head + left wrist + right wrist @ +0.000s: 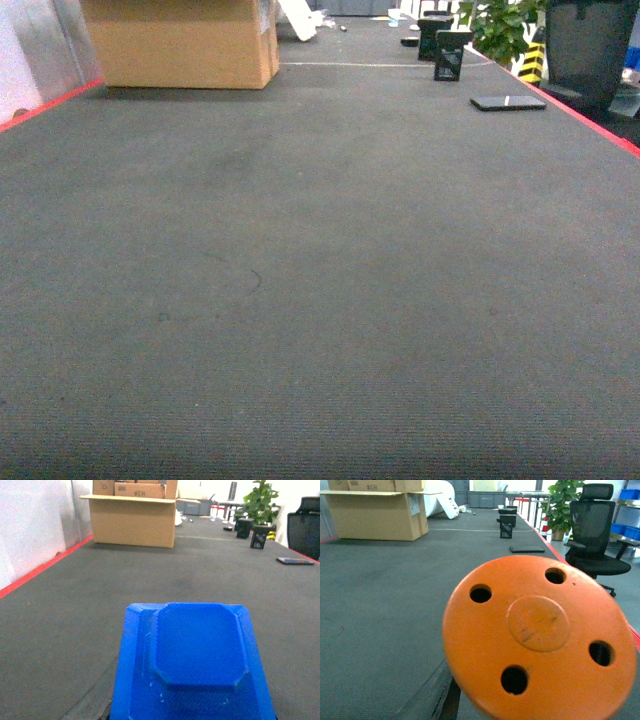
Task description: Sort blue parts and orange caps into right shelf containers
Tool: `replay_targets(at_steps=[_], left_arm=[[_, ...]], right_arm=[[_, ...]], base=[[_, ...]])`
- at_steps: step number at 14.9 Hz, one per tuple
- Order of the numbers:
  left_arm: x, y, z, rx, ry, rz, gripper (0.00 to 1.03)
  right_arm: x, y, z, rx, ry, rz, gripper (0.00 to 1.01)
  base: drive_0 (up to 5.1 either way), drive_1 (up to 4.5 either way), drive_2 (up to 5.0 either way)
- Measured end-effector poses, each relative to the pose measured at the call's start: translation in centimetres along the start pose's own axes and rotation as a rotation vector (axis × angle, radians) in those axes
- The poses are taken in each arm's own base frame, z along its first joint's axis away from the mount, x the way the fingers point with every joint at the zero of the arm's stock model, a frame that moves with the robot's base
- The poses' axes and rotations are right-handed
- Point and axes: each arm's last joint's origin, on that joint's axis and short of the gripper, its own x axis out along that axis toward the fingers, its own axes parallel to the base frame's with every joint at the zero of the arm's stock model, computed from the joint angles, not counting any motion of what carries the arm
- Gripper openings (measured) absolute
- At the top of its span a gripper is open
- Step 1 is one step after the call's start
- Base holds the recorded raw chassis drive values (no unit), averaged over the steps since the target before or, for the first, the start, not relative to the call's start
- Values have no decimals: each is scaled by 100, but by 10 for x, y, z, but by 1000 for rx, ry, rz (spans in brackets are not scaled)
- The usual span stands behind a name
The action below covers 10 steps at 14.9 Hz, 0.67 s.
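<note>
Here, on my left, a blue part fills the lower middle of my left wrist view: a flat blue plastic piece with a raised eight-sided panel on it, close under the camera and above the dark grey carpet. My left fingers most likely grip it. Beyond it an open cardboard box stands by the red edge line.

From my head, only the carpet shows, with that box far left and a black phone far right.

On my right, an orange cap, a round disc with four holes and a raised centre, crowds my right wrist view. Those fingers most likely grip the cap. A black office chair and a potted plant stand behind it.
</note>
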Motion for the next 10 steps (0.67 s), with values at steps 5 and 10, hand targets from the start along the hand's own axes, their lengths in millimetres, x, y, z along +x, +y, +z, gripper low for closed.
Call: replay_targets(at_steps=[5, 10], left_arm=[[0, 0, -4, 0, 24, 0, 42], [0, 0, -4, 0, 24, 1, 42]], right_arm=[[0, 0, 0, 0, 0, 0, 44], [0, 0, 0, 0, 0, 0, 44]], base=[[0, 0, 0], [-78, -78, -78]])
